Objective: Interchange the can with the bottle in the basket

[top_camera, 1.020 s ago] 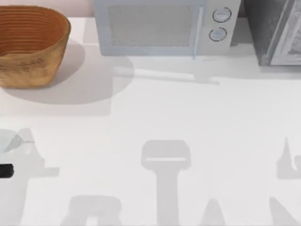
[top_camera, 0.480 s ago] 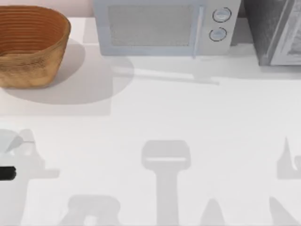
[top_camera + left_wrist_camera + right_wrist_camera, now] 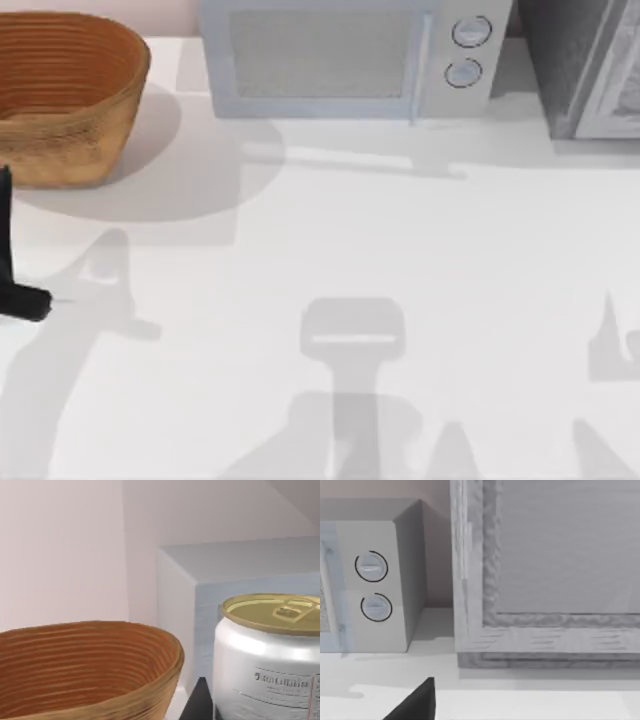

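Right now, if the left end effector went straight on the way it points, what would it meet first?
That can't be told for sure: the left wrist view shows the can close in front of the camera, with the basket to the left and the microwave behind, but depth is unclear.

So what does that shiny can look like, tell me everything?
The can is a small silvery-white cylinder that looks like metal, with a dull gold top and a pull tab. Small print runs across a pale label on its side. It stands upright, close before the left wrist camera, with a dark gripper finger at its base. Beyond it sit the wicker basket and the microwave.
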Robot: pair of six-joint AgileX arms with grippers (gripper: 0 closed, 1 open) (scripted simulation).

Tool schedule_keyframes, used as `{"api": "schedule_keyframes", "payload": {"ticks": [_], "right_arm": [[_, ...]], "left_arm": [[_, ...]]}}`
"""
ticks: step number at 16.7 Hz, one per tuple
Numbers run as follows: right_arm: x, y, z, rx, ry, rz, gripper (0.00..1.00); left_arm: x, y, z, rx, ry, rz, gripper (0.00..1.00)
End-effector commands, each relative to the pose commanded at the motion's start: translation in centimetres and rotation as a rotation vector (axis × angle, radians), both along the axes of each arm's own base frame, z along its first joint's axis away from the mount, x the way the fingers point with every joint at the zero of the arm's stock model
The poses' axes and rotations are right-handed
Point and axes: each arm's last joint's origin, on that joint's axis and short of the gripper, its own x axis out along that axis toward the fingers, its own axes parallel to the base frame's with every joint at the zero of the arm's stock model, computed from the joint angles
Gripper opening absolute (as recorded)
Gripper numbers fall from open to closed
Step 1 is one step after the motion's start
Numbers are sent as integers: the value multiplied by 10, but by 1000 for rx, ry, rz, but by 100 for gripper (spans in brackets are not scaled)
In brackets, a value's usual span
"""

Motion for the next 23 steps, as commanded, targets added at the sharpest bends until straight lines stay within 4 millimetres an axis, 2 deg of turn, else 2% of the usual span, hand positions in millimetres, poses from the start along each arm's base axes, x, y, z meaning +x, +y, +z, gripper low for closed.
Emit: {"api": "schedule_keyframes", "payload": {"ticks": [2, 5, 7, 9, 12, 15, 17, 20, 23], "right_arm": [[0, 0, 0, 0, 0, 0, 100], [0, 0, 0, 0, 0, 0, 100], [0, 0, 0, 0, 0, 0, 100], [0, 0, 0, 0, 0, 0, 100], [0, 0, 0, 0, 0, 0, 100], [0, 0, 0, 0, 0, 0, 100], [0, 0, 0, 0, 0, 0, 100], [0, 0, 0, 0, 0, 0, 100], [0, 0, 0, 0, 0, 0, 100]], "left_arm": [[22, -8, 22, 5, -22, -124, 0], [70, -27, 46, 14, -54, -337, 0], [110, -44, 50, 22, -69, -487, 0], [151, -64, 40, 29, -77, -637, 0], [207, -96, 0, 37, -71, -848, 0], [245, -123, -61, 37, -44, -1032, 0], [260, -136, -106, 33, -19, -1131, 0], [268, -148, -165, 24, 16, -1244, 0], [268, -151, -198, 19, 32, -1309, 0]]}}
